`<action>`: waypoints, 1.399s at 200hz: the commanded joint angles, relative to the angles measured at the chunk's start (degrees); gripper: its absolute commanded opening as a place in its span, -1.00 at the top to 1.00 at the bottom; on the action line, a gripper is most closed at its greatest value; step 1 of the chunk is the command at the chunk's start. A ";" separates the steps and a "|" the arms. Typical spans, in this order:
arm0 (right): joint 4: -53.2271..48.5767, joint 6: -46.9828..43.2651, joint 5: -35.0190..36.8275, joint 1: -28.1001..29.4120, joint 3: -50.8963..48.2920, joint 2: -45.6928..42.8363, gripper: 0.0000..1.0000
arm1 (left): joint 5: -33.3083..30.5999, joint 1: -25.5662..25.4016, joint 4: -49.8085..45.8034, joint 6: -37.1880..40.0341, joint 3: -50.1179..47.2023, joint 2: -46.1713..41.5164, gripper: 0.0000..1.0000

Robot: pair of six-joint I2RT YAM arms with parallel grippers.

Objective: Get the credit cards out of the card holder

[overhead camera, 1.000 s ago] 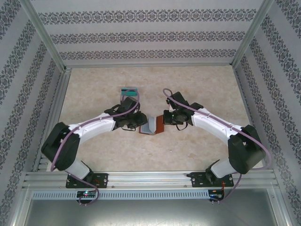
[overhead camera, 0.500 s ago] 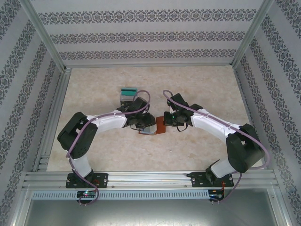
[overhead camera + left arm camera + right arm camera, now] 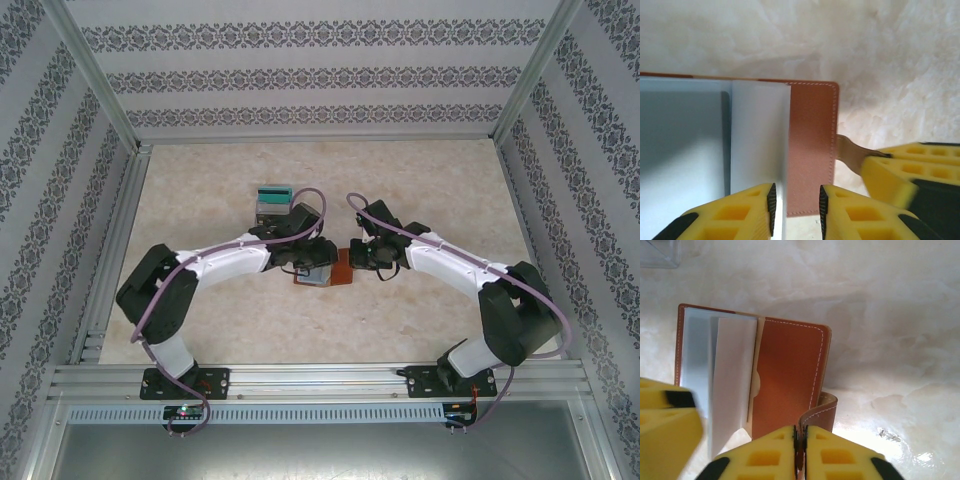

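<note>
The card holder (image 3: 340, 270) lies open on the table between my two grippers, brown leather (image 3: 812, 145) to the right and grey-blue pockets (image 3: 680, 150) to the left. A pale white pocket leaf stands up at the fold. My left gripper (image 3: 796, 210) hangs just above the holder, jaws apart. The leaf's edge and a strip of leather lie between its fingers. My right gripper (image 3: 800, 437) is shut on the holder's brown strap (image 3: 822, 412) at its right side. Seen from above, the left gripper (image 3: 316, 262) and right gripper (image 3: 356, 257) nearly meet over the holder.
A clear box with a teal card (image 3: 275, 199) stands just behind the left wrist; its corner (image 3: 657, 252) shows in the right wrist view. Aluminium frame posts and patterned walls enclose the marble tabletop (image 3: 440, 190).
The left arm has swung right and its gripper has come over the holder. The holder has gone from a raised V to lying flatter. The right gripper has stayed on the strap.
</note>
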 commanded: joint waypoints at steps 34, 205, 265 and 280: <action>1.70 -0.69 -0.17 0.25 0.31 3.85 0.41 | -3.59 1.73 -3.42 1.96 -3.48 -5.57 0.36; 1.88 -3.37 3.35 0.68 -0.19 10.12 0.52 | -4.93 4.01 -1.83 1.61 -7.63 -2.77 0.36; 2.03 -3.32 3.26 0.91 -0.16 10.43 0.52 | -6.73 4.01 -2.53 1.97 -8.05 -1.93 0.31; 2.13 -3.24 3.17 0.93 -0.14 10.53 0.52 | -5.77 4.01 -1.96 2.10 -8.01 -1.38 0.31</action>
